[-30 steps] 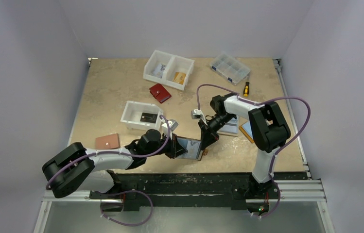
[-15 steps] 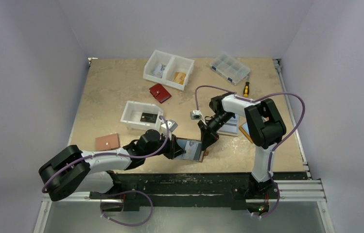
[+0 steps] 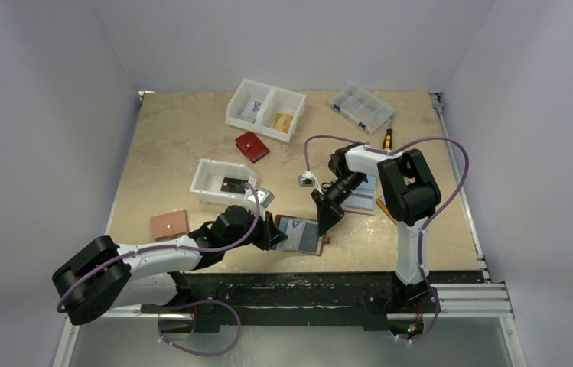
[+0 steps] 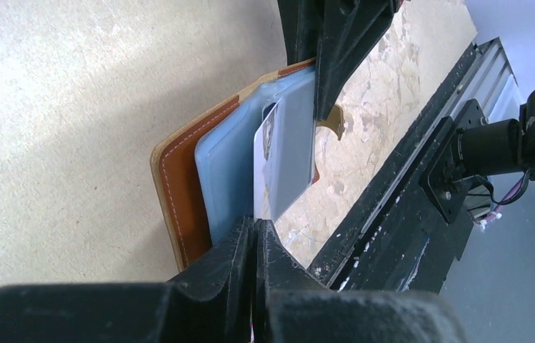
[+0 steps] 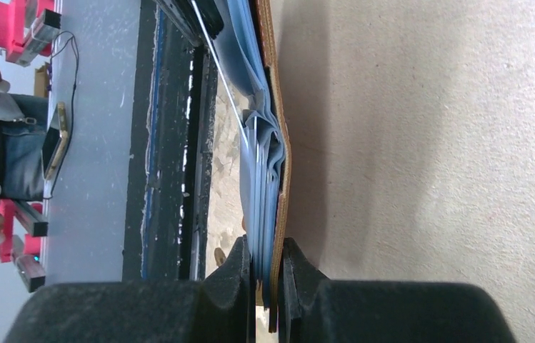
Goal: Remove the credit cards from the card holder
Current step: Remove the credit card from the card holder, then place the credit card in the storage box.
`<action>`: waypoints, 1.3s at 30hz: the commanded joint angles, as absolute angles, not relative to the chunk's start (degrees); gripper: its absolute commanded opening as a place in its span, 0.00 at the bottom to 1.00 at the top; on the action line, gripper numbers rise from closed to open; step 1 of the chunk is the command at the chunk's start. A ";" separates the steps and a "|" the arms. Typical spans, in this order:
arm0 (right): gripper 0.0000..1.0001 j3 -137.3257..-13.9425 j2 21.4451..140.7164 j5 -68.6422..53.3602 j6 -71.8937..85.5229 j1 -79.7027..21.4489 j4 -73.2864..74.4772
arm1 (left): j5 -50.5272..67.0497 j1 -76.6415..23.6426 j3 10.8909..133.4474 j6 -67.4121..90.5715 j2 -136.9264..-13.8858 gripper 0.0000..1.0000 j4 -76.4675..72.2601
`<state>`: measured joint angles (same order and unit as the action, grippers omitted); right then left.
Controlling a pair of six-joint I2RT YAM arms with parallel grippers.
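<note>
From above, the card holder [image 3: 304, 235] lies open on the worktop [image 3: 176, 138] near its front edge, between the two arms. The left pincer [image 3: 274, 232] meets its left side and the right pincer [image 3: 324, 222] sits on its right edge. Gripping both ends looks sensible, with one arm anchoring and the other pulling. Just behind the left arm, a white bin [image 3: 205, 174] holds a dark card [image 3: 231, 184] (probably one already removed, which would make the bin the likely drop spot).

In the left wrist view, the left pincer's fingers are pressed together on the near corner of a pale credit card [image 4: 287, 153]. The card stands partly out of the light-blue pocket, with the brown cover beneath it on the worktop. The other arm's black fingers bear on the far edge.

In the right wrist view, the right pincer is narrow, clamped over the stacked blue panels and the brown cover's edge. The credit card shows as a thin pale line peeling away from the panels towards the other arm. This clamp probably stops the card holder from sliding along with the card (a loose wallet would simply follow the pull).
</note>
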<state>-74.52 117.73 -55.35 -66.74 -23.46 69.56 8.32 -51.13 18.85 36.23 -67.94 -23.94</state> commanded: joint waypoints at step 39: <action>0.70 -81.08 107.85 -47.21 -51.87 -20.66 59.81 | 12.39 -31.92 45.03 37.30 -63.61 0.00 4.63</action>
